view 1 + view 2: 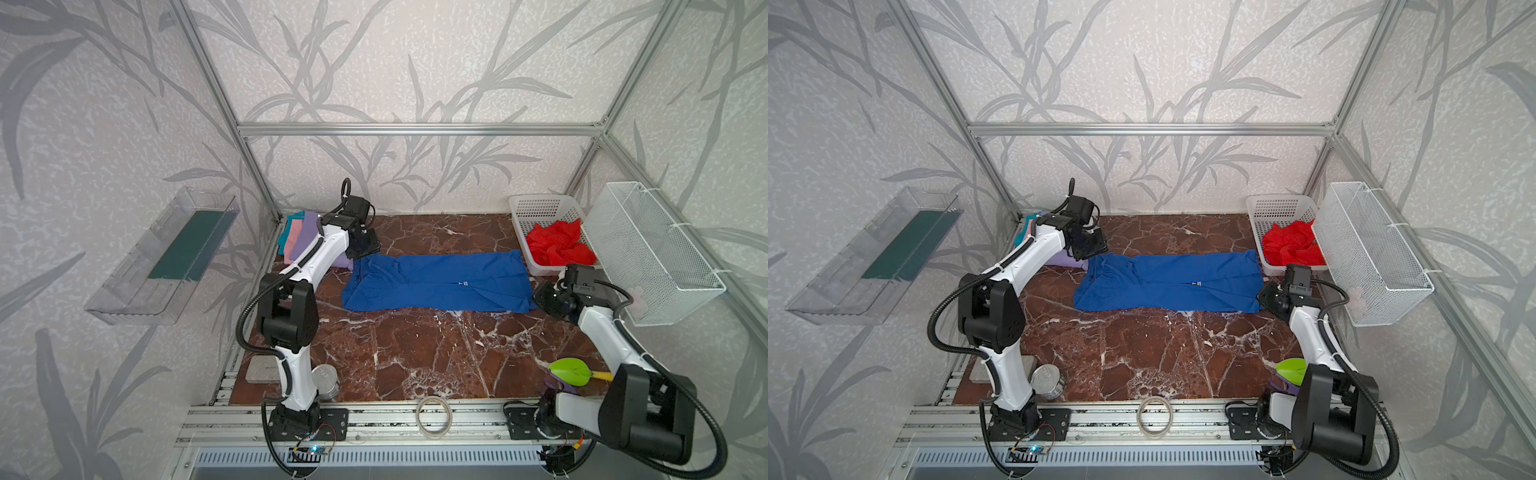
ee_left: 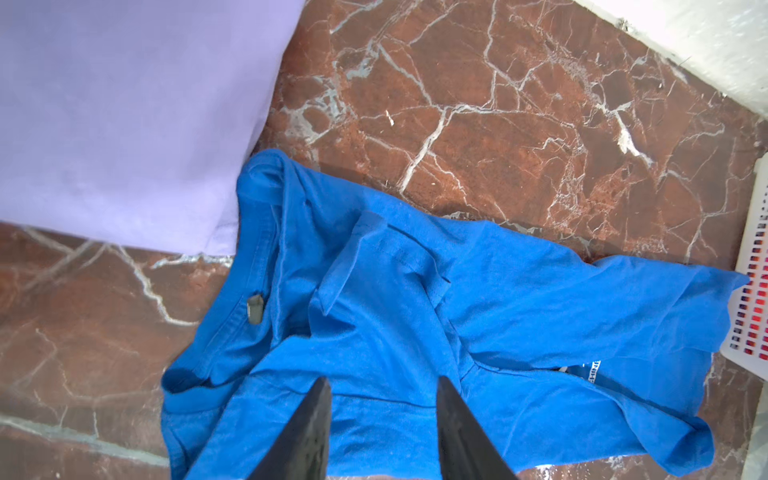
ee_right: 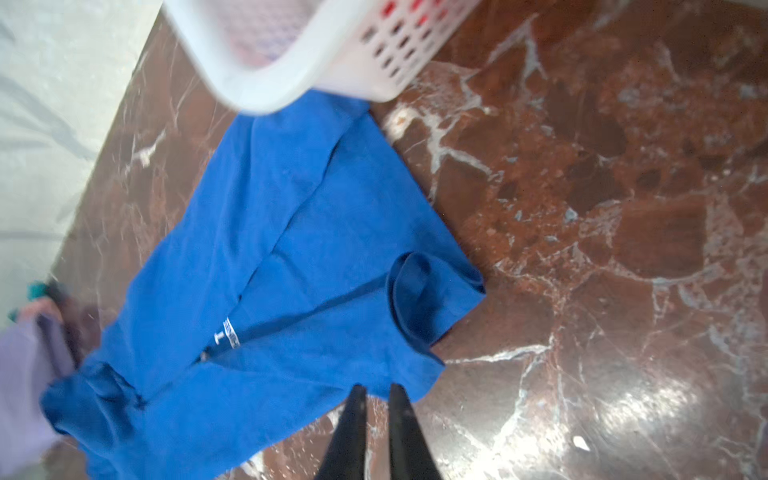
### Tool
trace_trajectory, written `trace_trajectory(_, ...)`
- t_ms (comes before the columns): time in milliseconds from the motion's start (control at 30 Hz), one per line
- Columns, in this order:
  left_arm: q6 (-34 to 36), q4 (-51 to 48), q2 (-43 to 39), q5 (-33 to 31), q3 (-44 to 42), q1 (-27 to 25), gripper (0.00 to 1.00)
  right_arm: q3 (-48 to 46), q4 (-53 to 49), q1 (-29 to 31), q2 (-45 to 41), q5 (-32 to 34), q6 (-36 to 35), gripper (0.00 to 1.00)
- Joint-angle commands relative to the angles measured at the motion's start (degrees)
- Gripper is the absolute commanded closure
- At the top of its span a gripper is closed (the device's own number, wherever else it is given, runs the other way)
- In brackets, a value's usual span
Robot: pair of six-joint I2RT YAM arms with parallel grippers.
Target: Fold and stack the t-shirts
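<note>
Left wrist view: left gripper (image 2: 384,379) released, jaws apart over blue t-shirt (image 2: 415,291) collar end — right gripper (image 3: 378,385) at blue t-shirt hem edge, jaws nearly clenched, nothing between

The left arm (image 1: 332,245) and right arm (image 1: 598,332) share one build: glossy white, rounded link shells joined by chunky matte-black joint housings (image 1: 286,316). A black corrugated cable conduit (image 1: 245,311) loops outside each arm, fastened here and there with white ties. Each arm stands on a flat black base plate (image 1: 334,419) dotted with screw holes; thin red and black wires (image 1: 332,436) trail beside the left one. A black boxy camera (image 1: 582,276) sits at each wrist. The left claw (image 2: 384,384) and right claw (image 3: 376,388) end in flat, black, tapering fingers
</note>
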Motion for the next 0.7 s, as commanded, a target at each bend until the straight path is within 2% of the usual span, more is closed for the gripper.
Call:
trace_trajectory(0, -1.26, -0.53, -5.6, -0.73, -5.44, -0.83, 0.63, -2.87, -4.42, 7.68, -2.0, 8.04, -5.64, 0.93)
trace_trajectory(67, -1.35, 0.03, -8.31, -1.16, -10.22, -1.7, 0.67, -3.54, -4.11, 12.42, -1.18, 11.88, -6.51, 0.93)
trace_trajectory(133, -1.4, 0.58, -11.07, -2.14, -15.5, -2.58, 0.75, -2.86, -4.05, 16.1, 1.25, 14.32, -6.8, 0.93)
trace_trajectory(200, -1.98, 1.27, -13.21, -2.8, -20.52, -2.98, 0.77, -1.26, -3.92, 18.77, 4.38, 15.77, -7.04, 0.93)
trace_trajectory(233, -2.42, 1.7, -13.92, -2.98, -22.8, -2.97, 0.77, -0.31, -3.98, 19.78, 6.04, 16.57, -7.21, 0.91)
trace_trajectory(300, -3.36, 2.8, -14.84, -3.59, -27.13, -2.97, 0.67, 2.17, -4.18, 21.42, 9.88, 18.3, -7.8, 0.82)
trace_trajectory(367, -3.8, 4.11, -14.91, -3.61, -29.86, -2.97, 0.62, 4.51, -3.99, 22.22, 13.58, 18.48, -8.6, 0.76)
trace_trajectory(433, -3.51, 5.4, -14.35, -3.79, -31.21, -2.93, 0.61, 6.82, -3.78, 23.08, 17.05, 17.62, -9.4, 0.77)
trace_trajectory(567, -3.06, 6.09, -12.12, -5.26, -30.67, -2.37, 0.61, 11.41, -4.0, 25.88, 22.99, 17.65, -10.08, 0.87)
trace_trajectory(667, -3.81, 7.35, -10.29, -5.99, -29.97, -1.68, 0.59, 13.41, -3.62, 27.24, 26.09, 17.64, -9.22, 0.89)
